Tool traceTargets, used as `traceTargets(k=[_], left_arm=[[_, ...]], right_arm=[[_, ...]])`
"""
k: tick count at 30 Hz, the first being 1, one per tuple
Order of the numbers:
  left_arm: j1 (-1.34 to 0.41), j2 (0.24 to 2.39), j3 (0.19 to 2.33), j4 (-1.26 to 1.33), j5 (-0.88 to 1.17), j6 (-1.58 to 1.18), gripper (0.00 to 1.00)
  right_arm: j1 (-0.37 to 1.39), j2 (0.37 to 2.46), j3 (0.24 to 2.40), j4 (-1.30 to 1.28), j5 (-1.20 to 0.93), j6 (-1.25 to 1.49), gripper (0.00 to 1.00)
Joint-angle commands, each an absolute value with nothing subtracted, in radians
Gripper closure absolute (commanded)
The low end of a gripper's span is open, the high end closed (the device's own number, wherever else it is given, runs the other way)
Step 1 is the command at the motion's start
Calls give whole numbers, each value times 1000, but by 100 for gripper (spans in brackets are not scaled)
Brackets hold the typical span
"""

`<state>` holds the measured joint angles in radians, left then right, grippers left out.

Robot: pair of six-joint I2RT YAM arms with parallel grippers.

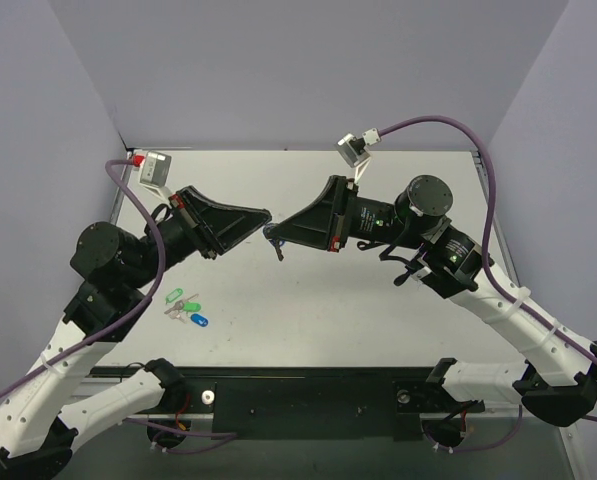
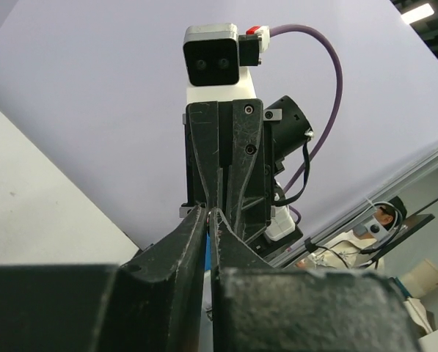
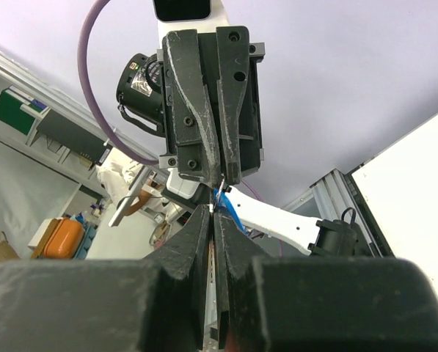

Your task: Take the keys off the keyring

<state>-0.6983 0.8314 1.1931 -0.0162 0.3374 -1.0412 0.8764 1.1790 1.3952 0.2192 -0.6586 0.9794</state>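
Note:
My two grippers meet tip to tip above the middle of the table. The left gripper (image 1: 264,216) (image 2: 207,213) is shut on the keyring's light-blue tag (image 2: 205,253), which shows as a thin blue strip between its jaws. The right gripper (image 1: 279,229) (image 3: 213,213) is shut, and a small silvery bit, seemingly the key (image 3: 214,210), sits at its very tip. The blue tag (image 3: 230,209) shows just right of that tip. In the top view a small dark piece (image 1: 275,246) hangs below the two tips.
A bunch of green and dark blue tags (image 1: 185,305) lies on the white table (image 1: 328,310) at the front left, below the left arm. A black rail (image 1: 308,395) runs along the near edge between the arm bases.

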Motion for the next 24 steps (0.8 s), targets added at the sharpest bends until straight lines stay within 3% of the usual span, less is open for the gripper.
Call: traceTargets(k=[1,5,11,18,24], left_arm=[[-696,828,1232,3,360,-1026,89],[-695,831,1241,2,373,-1016,100],[-695,856,1308,-66,440,-964,100],[-696,966,1537,-395,604,-763,100],[-696,989,1598,-489,681,-672,100]], right_arm=[[873,1180,1433,305,-661,983,100],[873,1180,1430,307,-660,982,100],[873,1178,1427,305,-663,983,100],[873,1167,1410,314,-681,1000,100],[871,1157,1397,310,-686,1002,100]])
